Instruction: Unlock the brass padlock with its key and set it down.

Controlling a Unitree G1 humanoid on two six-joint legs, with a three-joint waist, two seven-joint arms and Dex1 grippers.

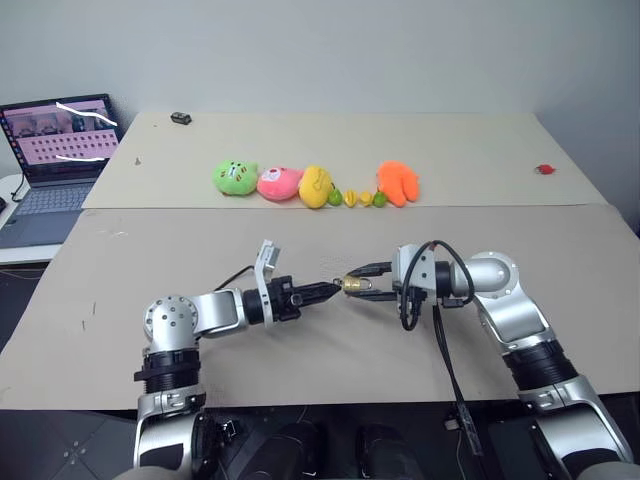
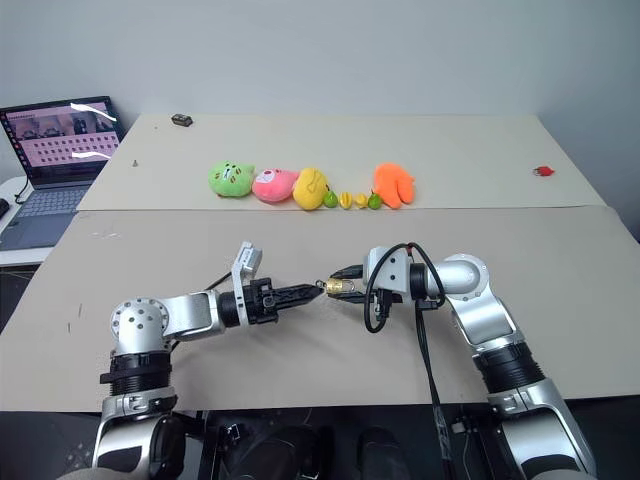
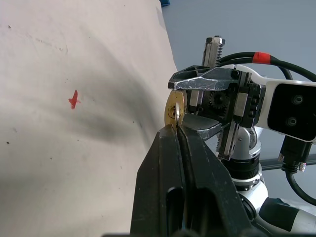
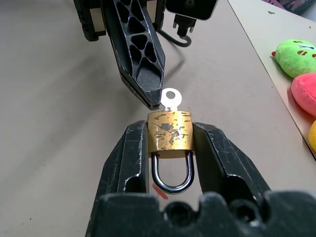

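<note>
The brass padlock (image 4: 170, 131) is held above the table, clamped by its sides in my right gripper (image 1: 366, 283), with its silver shackle (image 4: 172, 177) pointing back toward the wrist. The key (image 4: 171, 98) sits in the lock's bottom face, its round silver head sticking out. My left gripper (image 1: 334, 289) comes in level from the opposite side. Its fingers (image 3: 190, 163) are pressed together with their tips pinching the edge of the key's head (image 3: 171, 114).
A row of plush toys (image 1: 280, 183) and small toy fruits (image 1: 357, 197) lies across the middle of the table. A laptop (image 1: 60, 150) stands at far left. A small dark object (image 1: 181, 119) and a red one (image 1: 545, 169) lie further back. Bare brown tabletop (image 1: 330, 350) lies under the grippers.
</note>
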